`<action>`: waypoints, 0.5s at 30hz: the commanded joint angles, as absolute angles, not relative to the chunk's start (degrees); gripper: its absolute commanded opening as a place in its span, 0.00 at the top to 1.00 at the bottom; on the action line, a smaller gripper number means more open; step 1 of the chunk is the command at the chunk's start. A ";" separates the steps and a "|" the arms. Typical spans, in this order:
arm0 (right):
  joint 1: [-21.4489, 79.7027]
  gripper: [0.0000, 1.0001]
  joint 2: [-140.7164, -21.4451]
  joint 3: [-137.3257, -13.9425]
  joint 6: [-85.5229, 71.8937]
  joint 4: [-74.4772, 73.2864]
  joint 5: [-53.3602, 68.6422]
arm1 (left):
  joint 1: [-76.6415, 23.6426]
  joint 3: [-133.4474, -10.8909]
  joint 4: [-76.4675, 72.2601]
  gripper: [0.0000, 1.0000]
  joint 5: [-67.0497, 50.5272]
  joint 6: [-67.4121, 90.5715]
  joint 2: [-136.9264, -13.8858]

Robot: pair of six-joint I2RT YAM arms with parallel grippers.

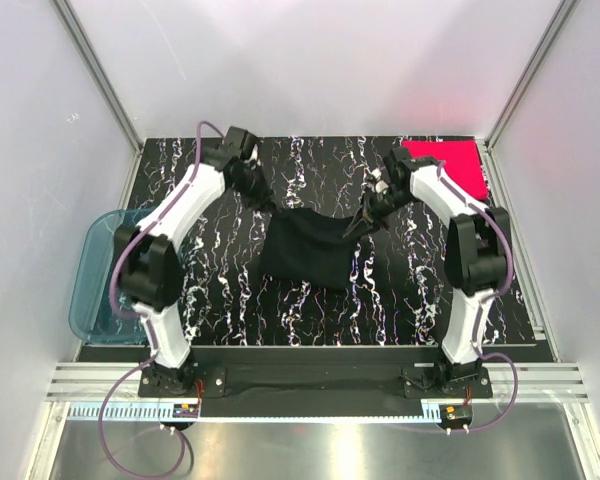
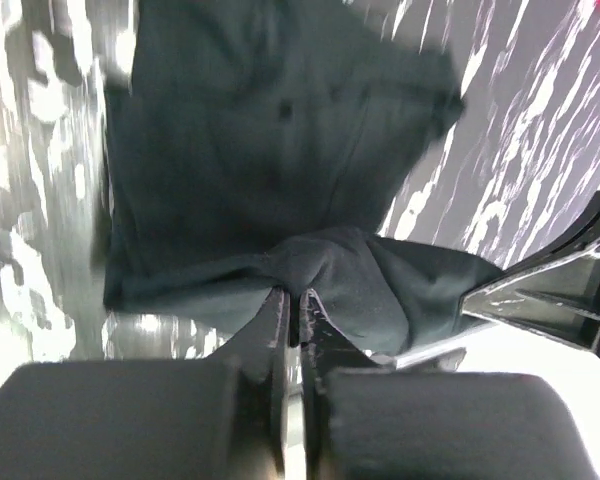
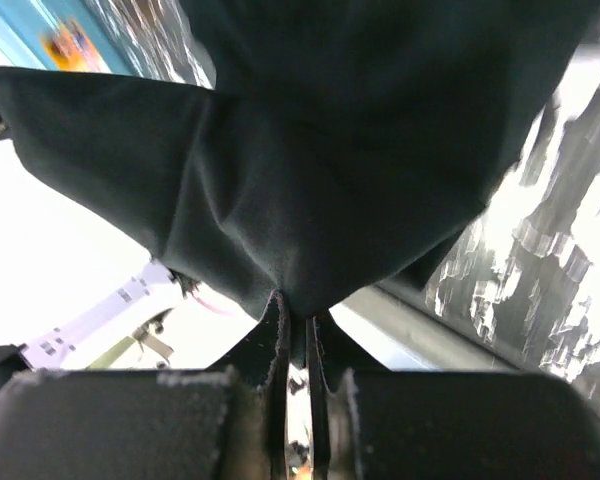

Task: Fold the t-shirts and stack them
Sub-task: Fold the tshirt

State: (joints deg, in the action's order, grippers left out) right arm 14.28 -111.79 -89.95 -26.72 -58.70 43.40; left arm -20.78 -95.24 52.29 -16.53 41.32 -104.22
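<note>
The black t-shirt (image 1: 302, 250) hangs lifted between both grippers, sagging in the middle over the marbled table (image 1: 230, 300). My left gripper (image 1: 264, 203) pinches its left top corner, and in the left wrist view the jaws (image 2: 298, 292) are shut on bunched black t-shirt cloth (image 2: 270, 140). The right gripper (image 1: 366, 216) grips the right top corner; the right wrist view shows its jaws (image 3: 295, 300) shut on gathered black t-shirt fabric (image 3: 360, 150). The pink-red t-shirt (image 1: 450, 165) lies as a flat square at the back right corner, just behind the right arm.
A translucent blue tub (image 1: 98, 278) stands on the table at its left edge beside the left arm. White walls and metal frame posts close in the back and sides. The aluminium rail (image 1: 310, 385) with both arm bases runs along the near edge.
</note>
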 commanded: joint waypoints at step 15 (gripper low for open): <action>5.45 0.33 -131.31 -118.55 -21.63 -59.04 29.37 | -17.40 -114.29 28.61 0.35 -18.09 29.71 -120.63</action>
State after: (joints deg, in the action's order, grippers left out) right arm 4.93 -134.19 -111.48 -25.58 -54.57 35.51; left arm -16.95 -119.90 36.95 -17.37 32.47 -131.98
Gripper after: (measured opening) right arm 0.653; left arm 0.647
